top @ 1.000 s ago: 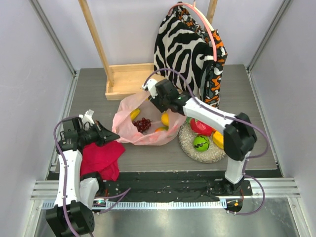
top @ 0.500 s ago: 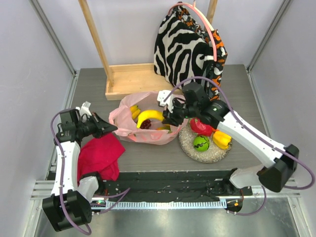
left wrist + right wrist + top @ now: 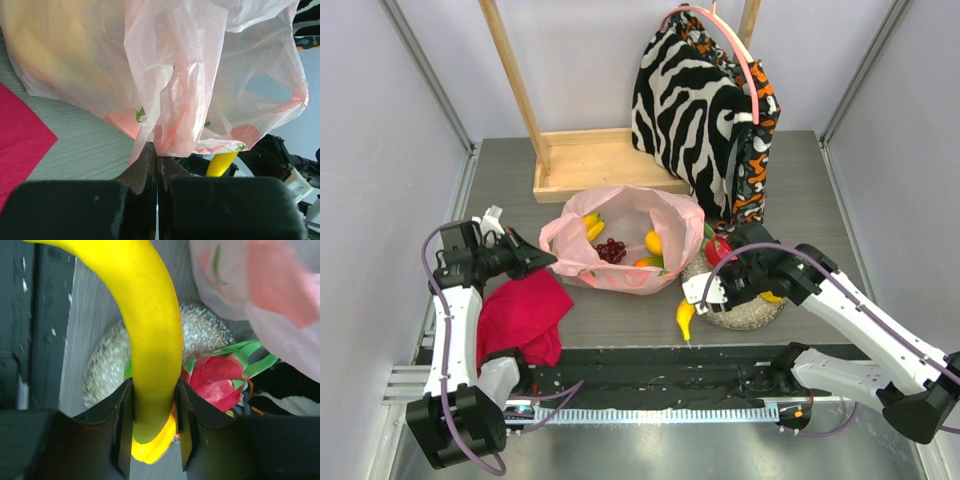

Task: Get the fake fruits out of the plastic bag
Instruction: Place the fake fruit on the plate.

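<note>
Your grey table [image 3: 610,320] sits between pale walls, with a wooden stand [image 3: 585,165] at upper centre and a zebra bag [image 3: 690,100] hanging at upper right. The pink bag [image 3: 620,278] lies at the centre of the top view with its mouth open upward. Inside it you can see grapes [image 3: 611,250], an orange [image 3: 653,242] and yellow pieces [image 3: 590,225].

Your left gripper [image 3: 542,265], at centre left, grips the pink bag's left edge. In its wrist view the fingers [image 3: 145,165] are pressed together with the thin film pinched between them. A red cloth [image 3: 525,315] lies below it, at lower left.

Your right gripper [image 3: 703,290], at lower centre right, clamps a banana [image 3: 686,318] outside the pink bag. The banana hangs just left of the plate [image 3: 745,318], its tip toward the bottom edge. In the right wrist view the fingers [image 3: 122,405] squeeze the banana's lower part from both sides. The speckled plate and a red fruit [image 3: 217,377] lie behind it. You cannot tell whether the banana touches the table.
</note>
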